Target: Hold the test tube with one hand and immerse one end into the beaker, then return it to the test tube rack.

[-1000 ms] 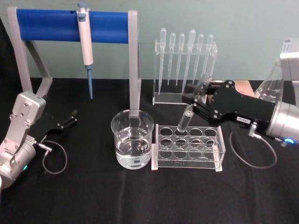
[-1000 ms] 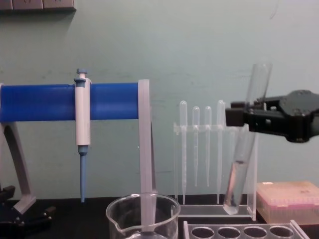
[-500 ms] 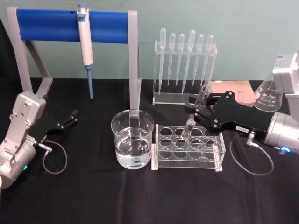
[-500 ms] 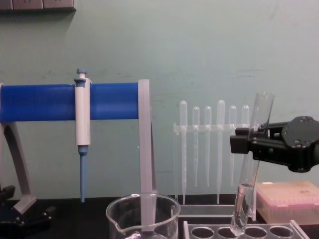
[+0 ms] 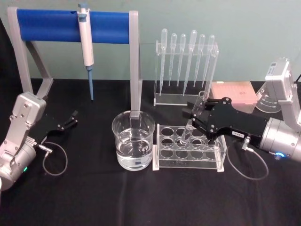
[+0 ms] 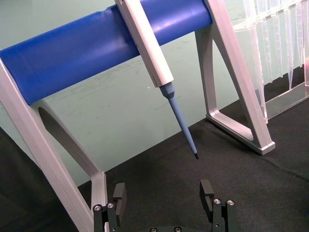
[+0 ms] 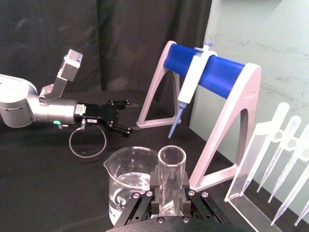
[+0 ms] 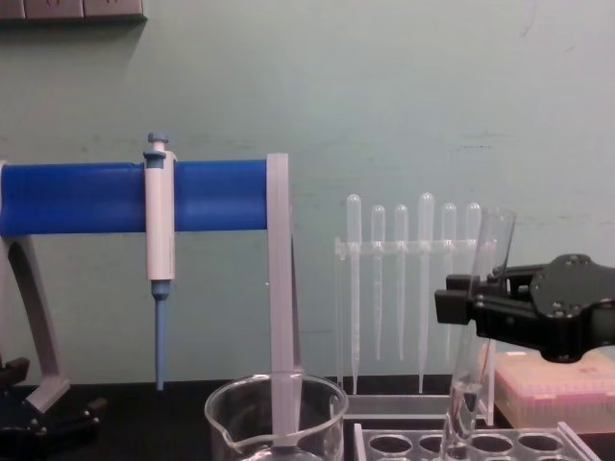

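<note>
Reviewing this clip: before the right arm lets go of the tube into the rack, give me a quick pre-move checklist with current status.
1. Right gripper shut on the test tube: ok.
2. Tube's lower end inside a hole of the tube rack: ok, it enters a middle-row hole.
3. Tube upright: not ok, it leans.
4. Tube bottom seated on the rack floor: cannot tell.
5. Beaker standing apart from the tube: ok.
6. Left gripper parked open at the table's left: ok.

The test tube [image 8: 473, 365]'s lower end is cut off by the chest view's edge.
</note>
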Robot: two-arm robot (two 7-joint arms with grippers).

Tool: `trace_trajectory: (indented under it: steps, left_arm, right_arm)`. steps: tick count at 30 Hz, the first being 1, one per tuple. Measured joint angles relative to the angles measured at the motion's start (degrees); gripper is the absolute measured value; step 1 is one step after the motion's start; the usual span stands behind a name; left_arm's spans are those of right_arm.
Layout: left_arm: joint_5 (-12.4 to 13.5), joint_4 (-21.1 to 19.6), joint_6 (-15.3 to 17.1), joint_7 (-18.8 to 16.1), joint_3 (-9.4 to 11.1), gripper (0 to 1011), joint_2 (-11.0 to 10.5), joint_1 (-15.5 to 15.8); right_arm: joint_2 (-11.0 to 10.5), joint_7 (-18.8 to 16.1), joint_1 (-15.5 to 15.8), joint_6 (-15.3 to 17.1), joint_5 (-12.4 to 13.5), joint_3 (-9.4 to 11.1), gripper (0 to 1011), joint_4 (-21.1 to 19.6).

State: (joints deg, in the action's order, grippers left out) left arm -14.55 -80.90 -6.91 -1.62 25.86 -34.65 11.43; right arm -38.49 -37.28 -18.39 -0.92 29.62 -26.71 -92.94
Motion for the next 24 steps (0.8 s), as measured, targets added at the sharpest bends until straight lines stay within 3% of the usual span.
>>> trace_trajectory:
  steps: [24]
  left_arm:
    - [0.0,0.0,0.0,0.0,0.0,1000,0.0,0.0]
  right_arm:
    - [1.5,-0.5,1.8,-1.2,-2.0,-0.9,227,2.3]
